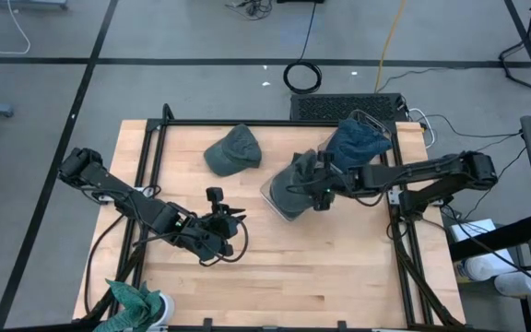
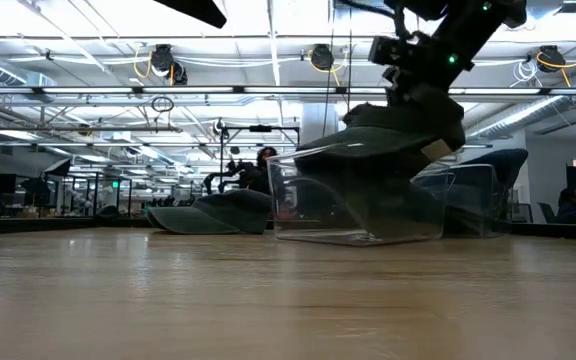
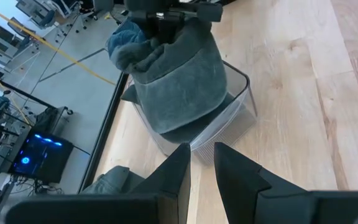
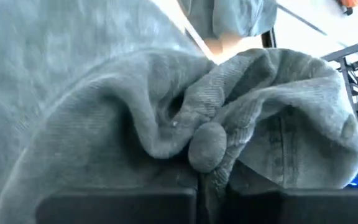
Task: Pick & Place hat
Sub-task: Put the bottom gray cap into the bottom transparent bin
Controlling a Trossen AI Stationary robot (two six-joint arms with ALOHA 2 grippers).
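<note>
Seemingly right jaws [image 1: 322, 189] pinch hat [image 1: 300, 180] over bin [image 1: 275, 197].

left fingers [image 3: 179, 177]: slightly parted, empty | grey-green hat [image 3: 179, 81]: draped into clear bin [image 3: 238, 109] | table [image 3: 291, 93]: wood

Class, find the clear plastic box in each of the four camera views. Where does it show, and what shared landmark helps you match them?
High view: clear box right of centre, under the grey-green hat.
Low view: box centre-right on the table, the hat over it.
Left wrist view: box at upper centre, the hat sitting in it.
Right wrist view: not visible; the hat fills the picture.
Shared landmark: that hat, held by the right gripper.
</note>
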